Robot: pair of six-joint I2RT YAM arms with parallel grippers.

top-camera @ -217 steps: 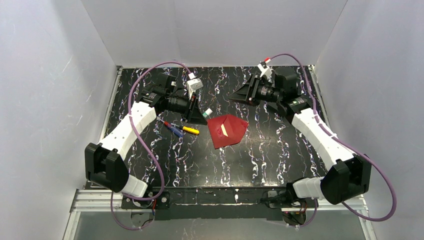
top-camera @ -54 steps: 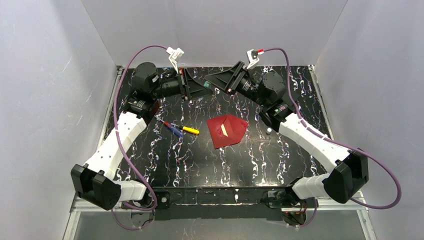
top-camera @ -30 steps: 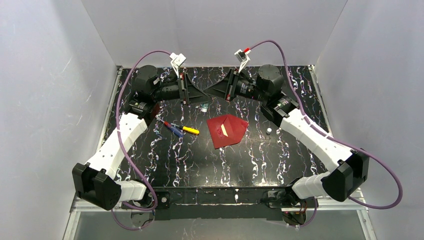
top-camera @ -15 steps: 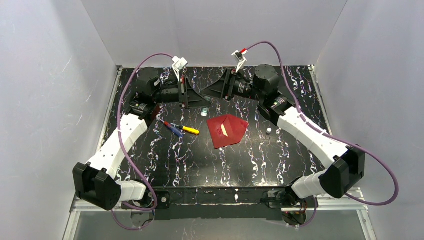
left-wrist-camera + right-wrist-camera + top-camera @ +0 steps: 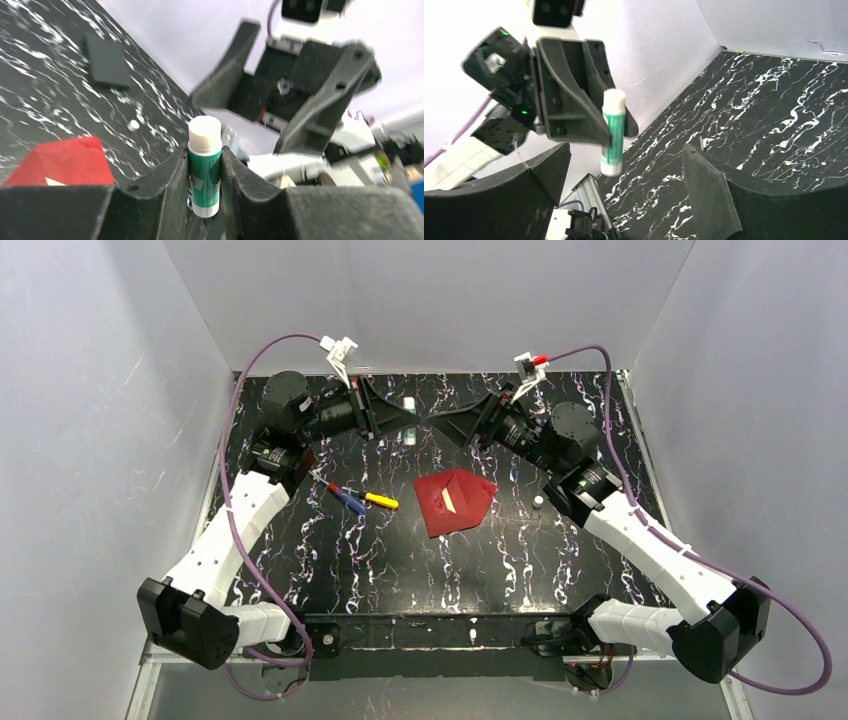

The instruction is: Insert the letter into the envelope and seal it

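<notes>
I've backed the right gripper point(image 5: 626, 150) off to the right and its jaws have sprung wide.
My left gripper point(image 5: 205, 152) is clenched on the green glue stick point(image 5: 204, 172), white end poking past the fingertips, up over the far table point(image 5: 500, 550). The right one faces it, holding nothing, clear gap between. The envelope point(image 5: 455, 502) lies flat mid-table, well apart from both.

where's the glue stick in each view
Top external: glue stick far centre of the table, at the left tool tip.
Left wrist: glue stick bottom centre, upright.
Right wrist: glue stick left of centre.
Shared landmark: the left tool clamping it.
</notes>
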